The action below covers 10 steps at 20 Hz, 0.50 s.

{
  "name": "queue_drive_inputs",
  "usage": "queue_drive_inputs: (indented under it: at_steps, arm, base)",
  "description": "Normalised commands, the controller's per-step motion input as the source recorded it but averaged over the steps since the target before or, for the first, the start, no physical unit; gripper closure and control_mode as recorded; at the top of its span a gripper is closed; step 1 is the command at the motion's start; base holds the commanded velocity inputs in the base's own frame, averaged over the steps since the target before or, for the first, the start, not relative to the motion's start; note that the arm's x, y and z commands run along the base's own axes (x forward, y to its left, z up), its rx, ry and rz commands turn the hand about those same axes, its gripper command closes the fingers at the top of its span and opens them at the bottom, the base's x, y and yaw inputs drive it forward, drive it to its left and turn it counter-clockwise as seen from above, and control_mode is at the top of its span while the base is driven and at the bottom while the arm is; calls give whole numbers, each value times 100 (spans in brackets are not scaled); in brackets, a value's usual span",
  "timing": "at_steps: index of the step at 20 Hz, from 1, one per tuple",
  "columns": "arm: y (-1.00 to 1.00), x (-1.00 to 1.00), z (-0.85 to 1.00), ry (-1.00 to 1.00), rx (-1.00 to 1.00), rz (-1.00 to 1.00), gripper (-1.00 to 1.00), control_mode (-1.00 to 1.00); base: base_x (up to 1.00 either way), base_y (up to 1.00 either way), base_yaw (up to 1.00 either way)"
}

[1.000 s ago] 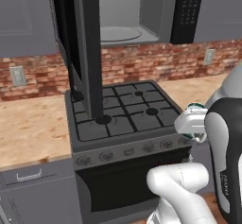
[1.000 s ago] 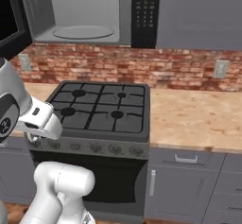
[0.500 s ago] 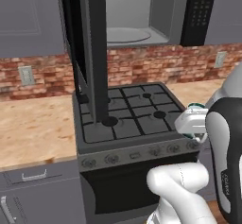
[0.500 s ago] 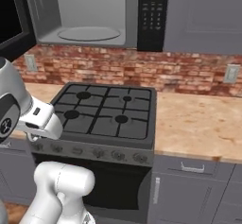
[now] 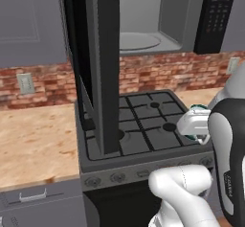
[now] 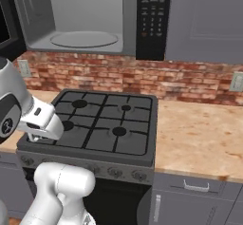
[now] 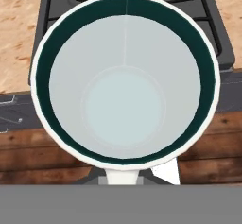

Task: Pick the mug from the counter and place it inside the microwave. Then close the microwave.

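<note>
The mug [image 7: 125, 79] is a smooth, glossy cylinder with a pale blue-grey inside, a flat round bottom and a dark teal band under its thin white rim; in the hand view it is seen straight down its open mouth. It sits right at the tool [image 7: 126, 175], whose tips are hidden beneath the mug's lower rim, and the tool is closed on the mug. A sliver of teal at the arm's white wrist [image 5: 197, 108] in the left base view marks the same mug, held in the air over the front right edge of the stove [image 5: 143, 130]. The stove is matte black with square cast grates and round burners, and has a row of dull grey knobs along its front. The desk [image 6: 199, 136] on both sides of it is tan wood grain with reddish blotches, over flat grey drawers with small silver handles. Behind runs a rough red brick wall with pale outlets. Above, the microwave [image 6: 83, 17] stands open: a boxy light grey cavity with a round turntable, its tall dark door [image 5: 103, 63] swung out edge-on in the left base view. Its black keypad panel [image 6: 153, 17] carries rows of tiny white buttons and a small display, too small to read.
</note>
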Motion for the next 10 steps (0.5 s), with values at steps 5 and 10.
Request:
queue_drive_inputs:
  at_steps: [5,10]
  arm:
    - [0,0,0,0,0,0,100,100]
    - [0,0,0,0,0,0,100,100]
  base:
    - [20,0,0]
    - [0,0,0]
